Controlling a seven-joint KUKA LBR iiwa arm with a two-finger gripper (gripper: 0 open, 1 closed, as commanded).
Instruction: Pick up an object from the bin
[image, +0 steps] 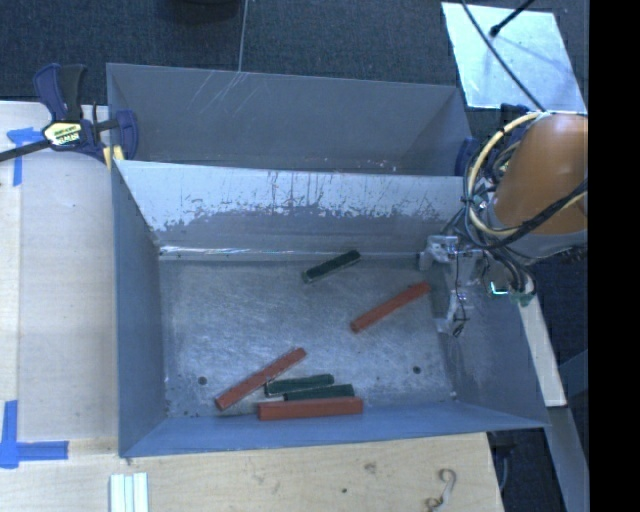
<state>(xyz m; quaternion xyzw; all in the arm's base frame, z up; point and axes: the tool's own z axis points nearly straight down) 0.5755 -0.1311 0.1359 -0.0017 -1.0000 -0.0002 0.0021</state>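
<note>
My gripper (455, 322) hangs at the bin's right side, close to the right wall, fingers pointing down with nothing seen between them. Just to its left lies a reddish-brown stick (389, 308), slanted, its upper end near the fingers but apart from them. Further left, by the back wall, a dark green stick (331, 266) rests on the floor.
Near the front wall lie a long reddish-brown stick (260, 379), two dark green sticks (305, 386) and another reddish-brown stick (311, 408) close together. The sloped right wall is right beside the gripper.
</note>
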